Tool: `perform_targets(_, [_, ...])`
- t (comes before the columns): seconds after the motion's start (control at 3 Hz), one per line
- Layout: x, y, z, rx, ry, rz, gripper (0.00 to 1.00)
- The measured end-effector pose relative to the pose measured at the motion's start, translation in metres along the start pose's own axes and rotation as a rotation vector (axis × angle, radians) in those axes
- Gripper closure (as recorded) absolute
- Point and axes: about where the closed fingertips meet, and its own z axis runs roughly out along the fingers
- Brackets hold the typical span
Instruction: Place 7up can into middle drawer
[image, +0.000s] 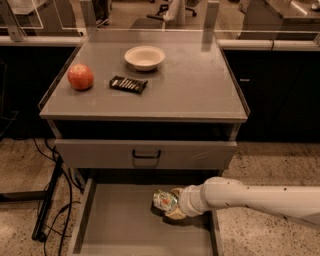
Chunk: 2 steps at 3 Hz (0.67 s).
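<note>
The 7up can (163, 199), crumpled green and silvery with a red spot, sits low over the right part of the open middle drawer's floor (120, 225). My gripper (171, 206) reaches in from the right on a white arm (250, 197) and is shut on the can, just above or touching the drawer floor; I cannot tell which. The fingers show on either side of the can.
A closed grey drawer front with a black handle (146, 154) sits above the open drawer. On the cabinet top stand a red apple (80, 76), a dark snack bar (128, 84) and a white bowl (144, 57). Black cables (50, 200) hang at the left.
</note>
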Motion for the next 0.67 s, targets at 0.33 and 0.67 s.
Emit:
perform_targets(0.33, [0.018,0.005,0.024,-0.030,-0.017,0.044,1.00])
perform_targets(0.67, [0.037,0.007,0.044,-0.075,-0.039,0.109,1.00])
